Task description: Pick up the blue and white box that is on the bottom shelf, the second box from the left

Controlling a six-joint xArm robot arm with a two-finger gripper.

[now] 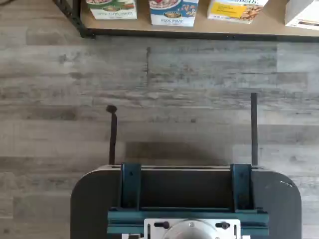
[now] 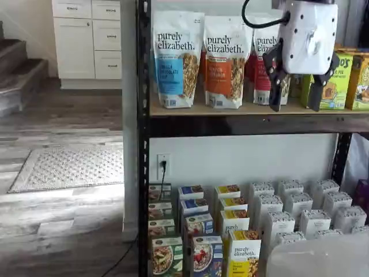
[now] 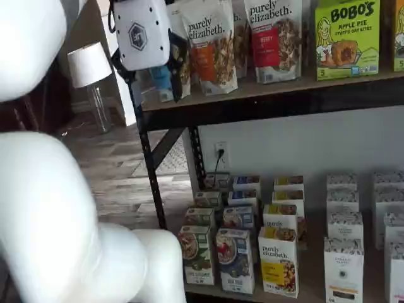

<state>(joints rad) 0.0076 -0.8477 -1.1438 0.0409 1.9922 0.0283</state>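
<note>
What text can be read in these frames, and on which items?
"purely elizabeth." on the granola bags of the upper shelf.
"BOBO'S APPLE PIE" on the green box.
"purely elizabeth." on the yellow carton below.
A hexagon logo on the gripper body; its letters are unreadable.
"FLAX PLUS" on the blue and white box.
The green carton carries print too blurred to read.

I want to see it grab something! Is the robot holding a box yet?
No. The gripper hangs open and empty by the upper shelf; the blue and white box sits untouched below.
</note>
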